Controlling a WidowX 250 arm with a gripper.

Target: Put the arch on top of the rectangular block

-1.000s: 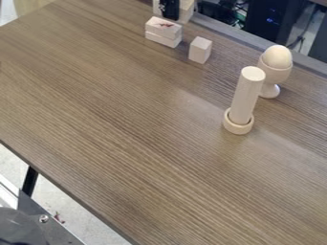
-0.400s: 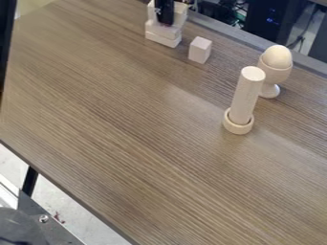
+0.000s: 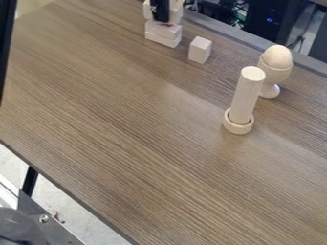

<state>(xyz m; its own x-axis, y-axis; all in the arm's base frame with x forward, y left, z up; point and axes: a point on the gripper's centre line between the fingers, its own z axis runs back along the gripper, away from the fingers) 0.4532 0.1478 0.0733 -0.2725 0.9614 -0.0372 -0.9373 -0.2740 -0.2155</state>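
Fairly bright, soft light — from above, since the tops of the small block [image 3: 200, 51] and rod [image 3: 246, 98] look lighter than their sides. Pale glare on the surface [image 3: 115, 119], shadows faint. Background dark upper right — tiny blue lights [image 3: 271, 20].

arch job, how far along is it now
Lifting looks done: the arch is up over the stacked blocks. It appears to be in the pincer. Whether it touches the blocks, I can't tell. Likely left: settling it, letting go, backing away.
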